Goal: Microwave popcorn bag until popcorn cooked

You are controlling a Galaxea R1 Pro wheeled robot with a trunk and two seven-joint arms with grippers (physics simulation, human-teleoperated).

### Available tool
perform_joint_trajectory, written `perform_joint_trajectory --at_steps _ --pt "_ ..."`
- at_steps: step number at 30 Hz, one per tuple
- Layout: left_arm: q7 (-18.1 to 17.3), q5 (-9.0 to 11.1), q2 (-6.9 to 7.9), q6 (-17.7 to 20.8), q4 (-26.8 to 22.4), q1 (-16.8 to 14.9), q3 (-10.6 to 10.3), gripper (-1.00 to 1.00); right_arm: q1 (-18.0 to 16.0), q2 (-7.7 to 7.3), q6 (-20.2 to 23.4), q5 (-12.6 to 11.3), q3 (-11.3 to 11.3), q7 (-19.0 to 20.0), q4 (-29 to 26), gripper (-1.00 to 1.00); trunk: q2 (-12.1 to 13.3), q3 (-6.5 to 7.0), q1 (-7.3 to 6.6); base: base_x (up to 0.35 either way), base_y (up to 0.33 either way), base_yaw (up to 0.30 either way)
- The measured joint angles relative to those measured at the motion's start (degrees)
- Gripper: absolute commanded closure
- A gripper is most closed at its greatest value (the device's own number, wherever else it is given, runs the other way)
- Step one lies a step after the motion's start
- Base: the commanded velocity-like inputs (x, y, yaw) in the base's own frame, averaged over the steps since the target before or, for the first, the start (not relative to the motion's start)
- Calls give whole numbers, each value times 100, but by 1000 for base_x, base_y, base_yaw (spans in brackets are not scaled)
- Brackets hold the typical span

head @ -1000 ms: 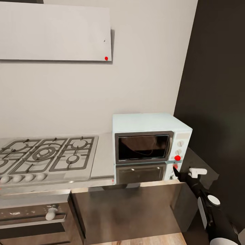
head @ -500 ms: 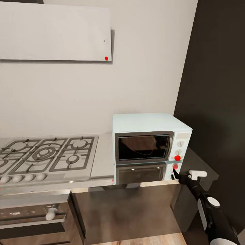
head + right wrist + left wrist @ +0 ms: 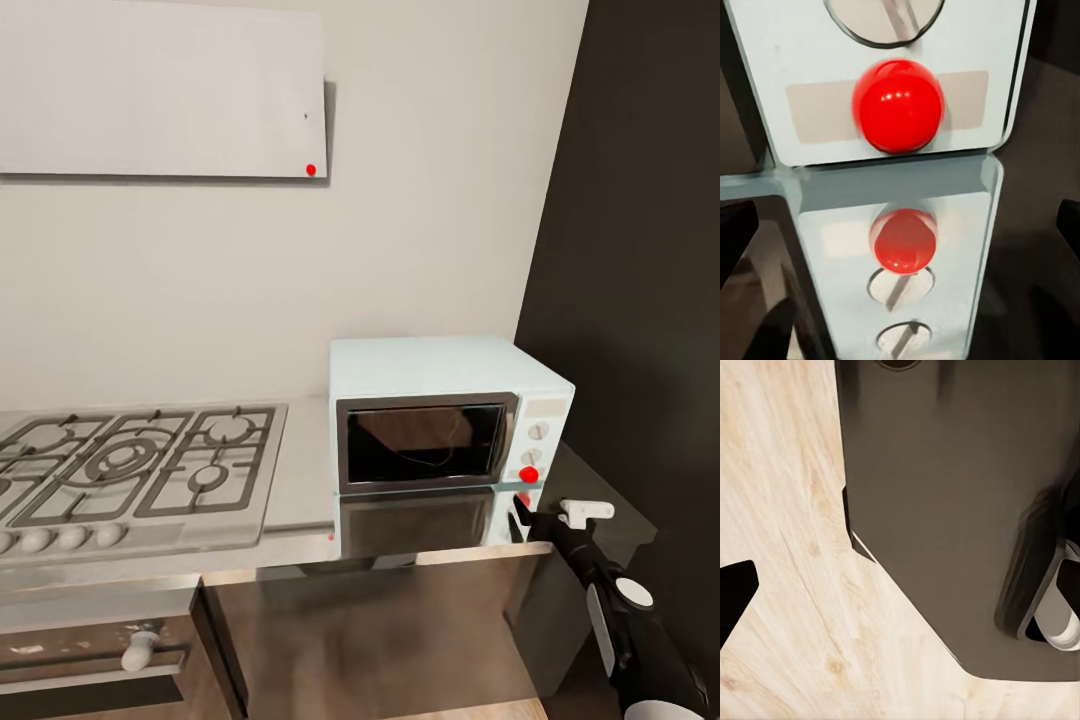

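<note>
The pale mint-blue microwave [image 3: 440, 400] stands at the right end of the glossy grey countertop [image 3: 305, 470], its dark glass door shut. The popcorn bag is hidden or out of view. My right gripper [image 3: 532, 514] hovers at the counter's front edge, just below the microwave's red knob [image 3: 529, 474]. In the right wrist view the red knob [image 3: 898, 105] sits close ahead, its reflection on the counter beneath it. That gripper [image 3: 900, 225] is open and empty, its dark fingertips [image 3: 735, 232] wide apart. My left gripper [image 3: 900, 585] hangs low and open over the floor.
A steel gas hob [image 3: 130, 465] with grey grates fills the counter to the left. A dark tall wall panel [image 3: 640, 250] stands right of the microwave. A white wall cabinet [image 3: 160, 90] hangs above. Below lie dark cabinet fronts [image 3: 370, 630], an oven knob [image 3: 140, 650] and wooden floor [image 3: 787, 585].
The head camera has shifted a little, so the whole picture moved. My right gripper stays just under the red knob, edged slightly nearer the panel.
</note>
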Motion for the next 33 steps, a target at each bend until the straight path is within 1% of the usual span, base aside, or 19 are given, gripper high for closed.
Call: perform_joint_trajectory --at_steps 8,12,17,18,24,30,33 --pt "0 -1 -8 0 0 0 0 -100 0 -15 0 0 -29 -2 0 -100 0 0 0 1 0 0" --pt "0 -1 -8 0 0 0 0 -100 -1 -112 0 0 -89 -8 0 -100 0 0 0 0 0 0" --pt "0 -1 -8 0 0 0 0 -100 -2 -129 0 0 -96 -3 0 -100 0 0 0 0 0 0" --pt "0 -1 -10 0 0 0 0 -100 0 -130 0 -1 -96 -1 0 100 0 0 0 0 0 0" --pt "0 -2 -10 0 0 0 0 -100 2 -131 1 -8 -97 0 0 100 0 0 0 0 0 0" --pt "0 -2 -54 6 0 0 0 -100 -2 -131 1 -9 -97 15 -5 100 0 0 0 6 2 0" --pt "0 0 -59 8 0 0 1 -100 1 -131 -3 -9 -97 16 -7 100 0 0 -2 173 84 0"
